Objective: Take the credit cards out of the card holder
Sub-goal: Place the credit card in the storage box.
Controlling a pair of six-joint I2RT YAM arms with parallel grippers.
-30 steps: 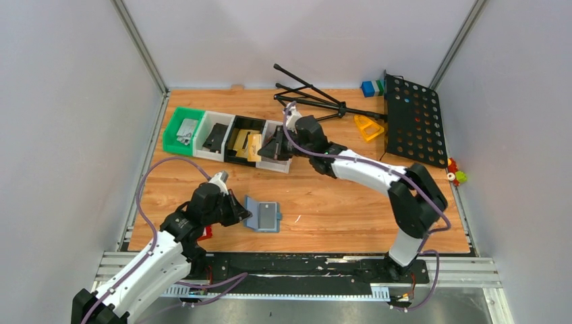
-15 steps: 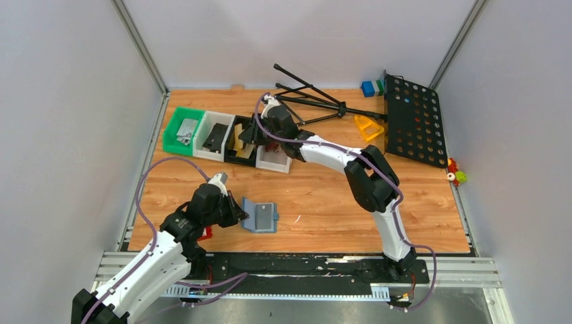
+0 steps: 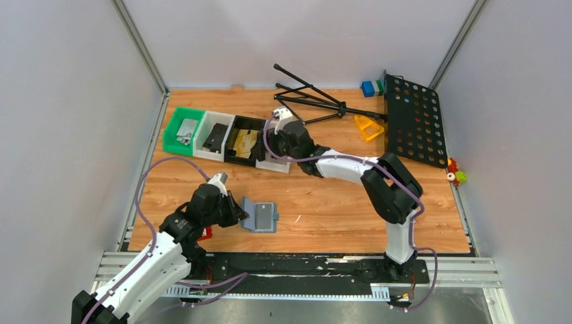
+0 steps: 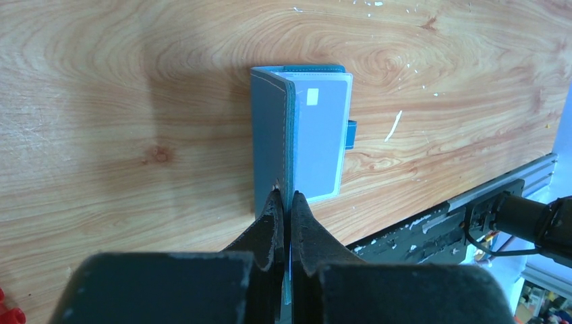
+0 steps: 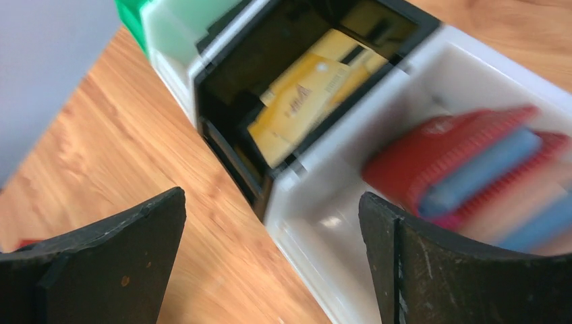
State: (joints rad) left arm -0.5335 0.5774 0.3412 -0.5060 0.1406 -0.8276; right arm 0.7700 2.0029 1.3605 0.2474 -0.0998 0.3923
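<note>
Looking from above, the card holder lies on the near-left table. The left gripper is at its left edge, and the right gripper hangs well apart over the far bins.

The left wrist view shows the jaws pinching the holder's cover. A grey card sits inside, its long axis pointing away from the pincer.

In the right wrist view the fingers are spread wide and empty above gold-tan cards.

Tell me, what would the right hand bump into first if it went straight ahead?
Most likely the near wall of the white bin, right where it joins the black bin. The wrist view is blurred, so depth is uncertain.
</note>
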